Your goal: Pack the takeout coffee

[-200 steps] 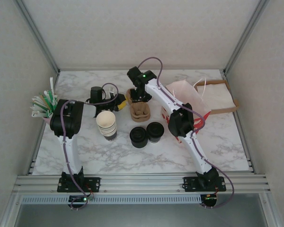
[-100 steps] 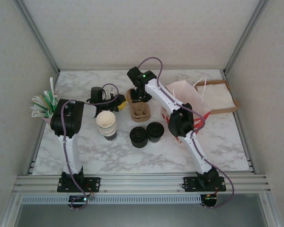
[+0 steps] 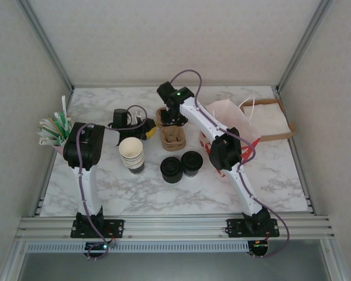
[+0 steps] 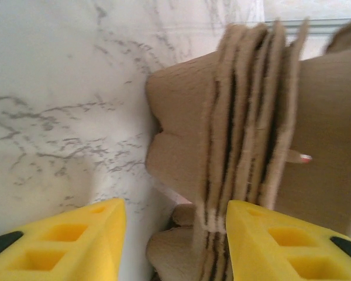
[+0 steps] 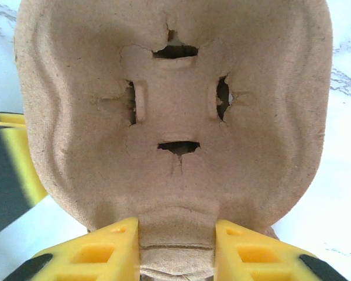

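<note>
Likely step: freeing a cup carrier from the carrier stack. Right gripper clenched on its rim; left gripper released, straddling stack. Takeout coffee on table nearby. Next: steady stack, lift.

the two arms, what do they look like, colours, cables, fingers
Both the left arm and right arm have white links, bulky black joint housings and black bases. A purple cable runs along each. A small green light glows near the right wrist. The fingers are blocky yellow with rectangular cut-outs and black patches.
</note>
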You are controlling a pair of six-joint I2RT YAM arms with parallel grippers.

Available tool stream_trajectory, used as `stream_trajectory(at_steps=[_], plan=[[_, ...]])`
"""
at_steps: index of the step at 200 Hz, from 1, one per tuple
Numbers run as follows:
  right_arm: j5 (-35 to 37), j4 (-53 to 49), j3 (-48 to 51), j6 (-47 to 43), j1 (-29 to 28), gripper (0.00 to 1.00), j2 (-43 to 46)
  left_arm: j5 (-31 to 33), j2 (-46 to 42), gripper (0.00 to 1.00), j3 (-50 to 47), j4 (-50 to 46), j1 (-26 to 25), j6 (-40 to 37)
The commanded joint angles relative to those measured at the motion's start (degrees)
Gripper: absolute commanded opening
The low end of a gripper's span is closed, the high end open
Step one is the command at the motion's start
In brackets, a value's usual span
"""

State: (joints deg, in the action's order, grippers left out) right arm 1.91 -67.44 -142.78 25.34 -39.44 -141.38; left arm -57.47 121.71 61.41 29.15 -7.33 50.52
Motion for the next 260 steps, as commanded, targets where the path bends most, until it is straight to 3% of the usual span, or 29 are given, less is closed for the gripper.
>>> stream_trajectory(at_steps=[1, 146, 212, 260], plan=[[1.38, 1.16, 0.53, 0.59, -0.81, 0.32, 3.48, 0.8, 1.3, 0.48, 0.93, -1.81, -0.66, -1.4], [0.08, 2.57, 0.55, -1.78, -3.03, 0.32, 14.17, 1.2, -3.74, 0.52, 3.93, -4.98, 0.01, -2.0], [-1.96, 4.01, 3.66, -4.3, -6.91, 0.32, 24.15, 4.04, -9.87, 0.76, 6.44, -11.26, 0.06, -3.46], [-9.38, 9.99, 13.05, -4.44, -7.76, 0.32, 35.92, 7.29, -15.95, 0.97, 6.36, -15.94, 0.05, -4.59]])
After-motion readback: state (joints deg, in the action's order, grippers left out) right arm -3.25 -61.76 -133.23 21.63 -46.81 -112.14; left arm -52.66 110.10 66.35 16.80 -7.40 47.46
